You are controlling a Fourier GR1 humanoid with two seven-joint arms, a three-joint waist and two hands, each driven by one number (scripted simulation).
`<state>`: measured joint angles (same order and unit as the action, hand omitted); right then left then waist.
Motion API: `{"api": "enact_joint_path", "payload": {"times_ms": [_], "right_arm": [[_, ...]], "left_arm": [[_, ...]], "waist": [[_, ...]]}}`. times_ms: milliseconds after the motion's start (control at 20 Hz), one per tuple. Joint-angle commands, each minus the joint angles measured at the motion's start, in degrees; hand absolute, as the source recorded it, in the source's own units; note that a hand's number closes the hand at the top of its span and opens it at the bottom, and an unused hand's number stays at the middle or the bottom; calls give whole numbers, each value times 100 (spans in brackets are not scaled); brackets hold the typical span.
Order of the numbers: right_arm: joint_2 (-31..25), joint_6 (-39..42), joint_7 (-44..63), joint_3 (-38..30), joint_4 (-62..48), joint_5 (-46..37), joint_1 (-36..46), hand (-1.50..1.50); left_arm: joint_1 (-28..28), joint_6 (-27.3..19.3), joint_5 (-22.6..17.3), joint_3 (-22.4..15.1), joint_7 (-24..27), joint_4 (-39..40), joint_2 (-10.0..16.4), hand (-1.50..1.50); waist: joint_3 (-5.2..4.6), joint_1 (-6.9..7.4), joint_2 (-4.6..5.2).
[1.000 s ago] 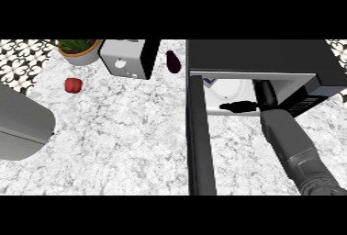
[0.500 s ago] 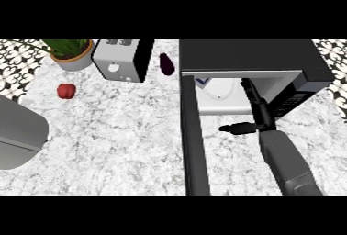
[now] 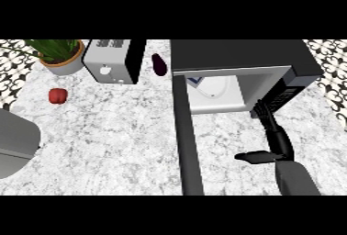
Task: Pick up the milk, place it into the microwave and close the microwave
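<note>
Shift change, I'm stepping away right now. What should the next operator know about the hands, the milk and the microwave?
The left hand is not in view.
The right hand is open and holds nothing, with its fingers pointing at the front right edge of the microwave.
The milk sits inside the microwave cavity.
Done: milk picked up and placed.
Left: close the door, which stands wide open to the left of the right hand.

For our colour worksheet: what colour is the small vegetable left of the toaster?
Red: the small vegetable, head view.
</note>
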<state>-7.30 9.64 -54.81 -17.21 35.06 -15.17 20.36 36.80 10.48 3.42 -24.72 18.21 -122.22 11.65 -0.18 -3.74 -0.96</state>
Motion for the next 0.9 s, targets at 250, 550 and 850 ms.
{"api": "enact_joint_path", "payload": {"times_ms": [250,550,850], "right_arm": [[-136,738,308,117,2351,582,-1952,-150],[-418,827,544,-1,3803,841,-3379,-150],[-708,1183,782,-290,4506,1361,-3736,-150]], "left_arm": [[-1515,-486,1082,-779,-1009,1000,-955,150],[-2776,-173,1124,-855,-1685,1959,-1150,150],[-3973,-370,1350,-1334,-1220,4138,-1160,150]], "waist": [[4,24,46],[7,69,80],[6,96,110]]}}
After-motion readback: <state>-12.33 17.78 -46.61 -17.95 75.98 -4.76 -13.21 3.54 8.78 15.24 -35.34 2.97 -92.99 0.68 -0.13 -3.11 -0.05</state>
